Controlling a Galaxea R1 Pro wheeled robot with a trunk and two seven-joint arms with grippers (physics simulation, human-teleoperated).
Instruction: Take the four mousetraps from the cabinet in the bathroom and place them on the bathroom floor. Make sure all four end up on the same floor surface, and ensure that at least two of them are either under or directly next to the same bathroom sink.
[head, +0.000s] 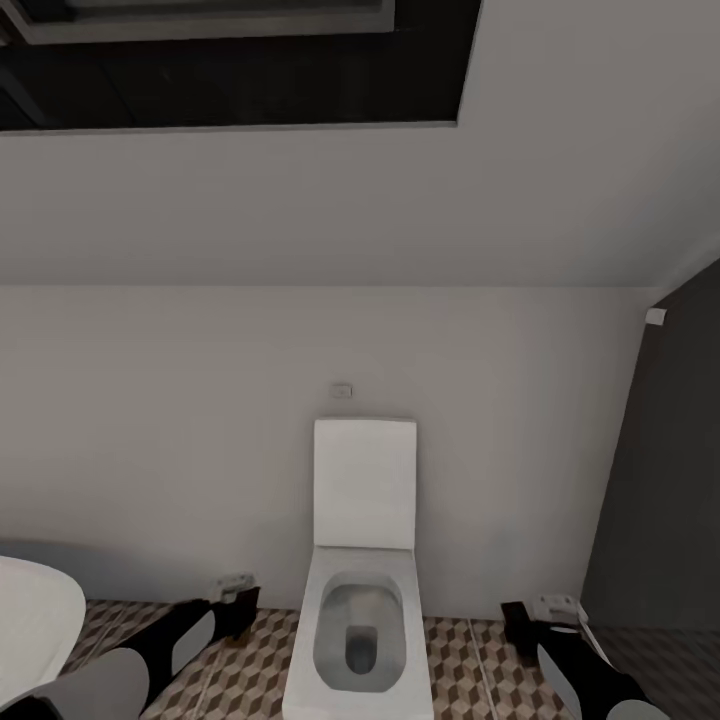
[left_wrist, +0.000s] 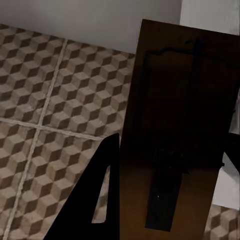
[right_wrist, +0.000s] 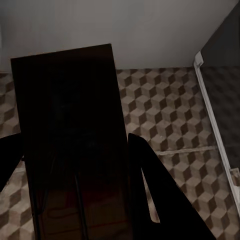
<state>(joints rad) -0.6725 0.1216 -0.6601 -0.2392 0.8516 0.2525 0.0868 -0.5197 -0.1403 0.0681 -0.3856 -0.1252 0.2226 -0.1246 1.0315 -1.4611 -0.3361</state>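
The robot faced a plain pale grey wall (head: 180, 420), with a white rectangular toilet (head: 360, 610) standing against it straight ahead, lid up and bowl open. The bathroom floor of brown, beige and white cube-patterned tiles (head: 460, 670) ran as open strips on either side of the toilet, and each arm hung over one of those strips. To the left the floor was bounded by the rounded rim of a white fixture (head: 35, 610); to the right it ended at a dark grey panel (head: 660, 480) whose pale base strip met the tiles. Two mousetraps were in sight, one per gripper. In the left wrist view the left gripper (left_wrist: 167, 155) had its dark fingers (left_wrist: 92, 205) closed on the long edges of a flat brown wooden mousetrap (left_wrist: 175, 100) with dark wire parts and a dark bar, held above the tiles close to the wall edge and the toilet's white corner. In the right wrist view the right gripper (right_wrist: 72, 165) clasped a second dark brown wooden mousetrap (right_wrist: 70, 130) between its black fingers (right_wrist: 155, 195), with a faint red patch near its lower end; it hung over the tiles between the wall and the dark panel. One small white wall plate (head: 342, 390) sat above the toilet lid, and a dark recessed opening (head: 230, 70) ran overhead.
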